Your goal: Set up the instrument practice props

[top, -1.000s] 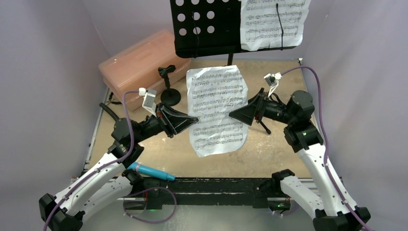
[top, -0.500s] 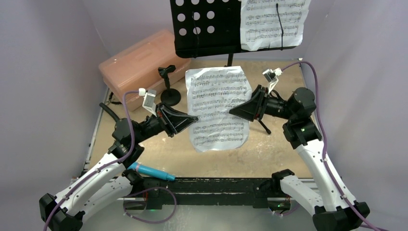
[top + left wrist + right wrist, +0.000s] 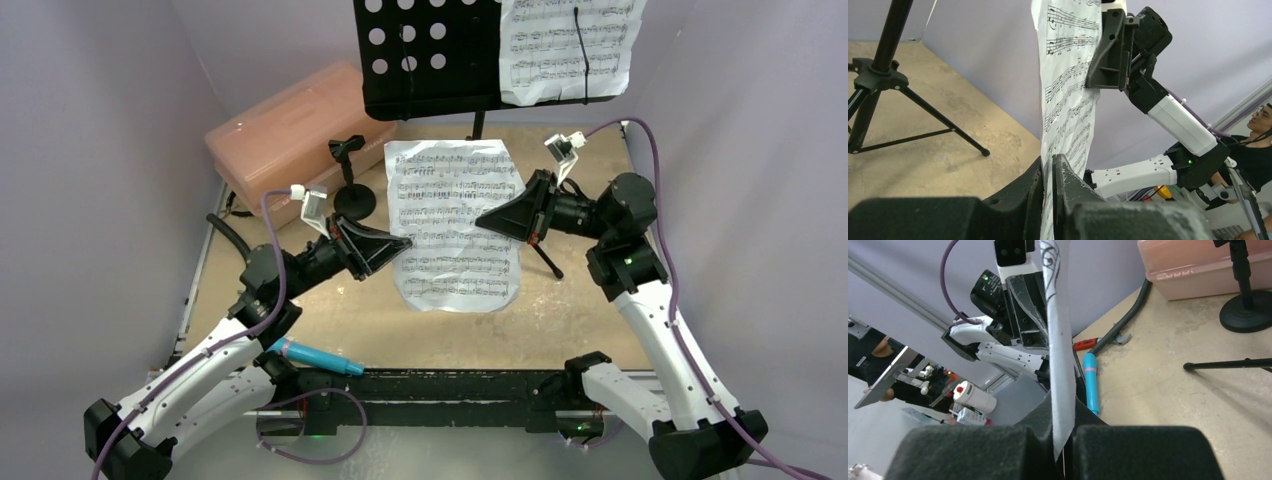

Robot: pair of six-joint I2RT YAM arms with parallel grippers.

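A white sheet-music page [image 3: 455, 225] hangs upright in mid-air between my two grippers. My left gripper [image 3: 405, 245] pinches its left edge; in the left wrist view the page [image 3: 1068, 100] runs through the narrow slit between those jaws [image 3: 1048, 162]. My right gripper [image 3: 483, 220] is shut on the right edge, with the paper [image 3: 1058, 340] wedged between its fingers [image 3: 1063, 402]. The black music stand [image 3: 430, 55] stands at the back with another page [image 3: 570, 50] on its desk. The small mic stand [image 3: 352, 185] stands left of the held page. The cyan-blue microphone [image 3: 315, 357] lies by the left arm's base.
A pink translucent box [image 3: 290, 130] sits at the back left beside the mic stand. The music stand's tripod legs [image 3: 548, 262] spread under my right gripper. A red-handled tool [image 3: 1085, 344] lies near the microphone [image 3: 1091, 385]. Grey walls close in both sides.
The right gripper stayed closed on the page's right edge. The page rose and shifted toward the back. The left arm shifted slightly, its jaws still round the paper.
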